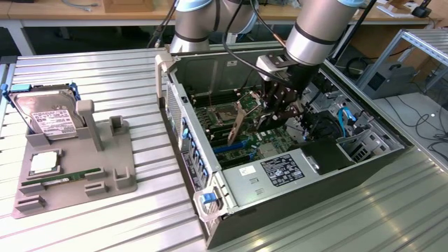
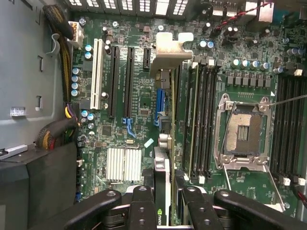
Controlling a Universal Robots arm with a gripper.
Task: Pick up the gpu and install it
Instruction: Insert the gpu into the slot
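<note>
Wrist view has the gripper (image 2: 165, 199) clamped partway closed on the gpu (image 2: 165, 143), held edge-on above the motherboard (image 2: 139, 103) inside the case (image 1: 210, 210), and any tilt or misalignment could jam it beside the slot.

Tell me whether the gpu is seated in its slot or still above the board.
Not seated, still above the board. The gpu stands on edge inside the computer case, over the motherboard, with the gripper shut on it.

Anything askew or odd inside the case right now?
Yes: the gpu stands tilted over the motherboard, held edge-on in the gripper rather than seated square in a slot. The CPU socket is open and bare. No damage visible.
</note>
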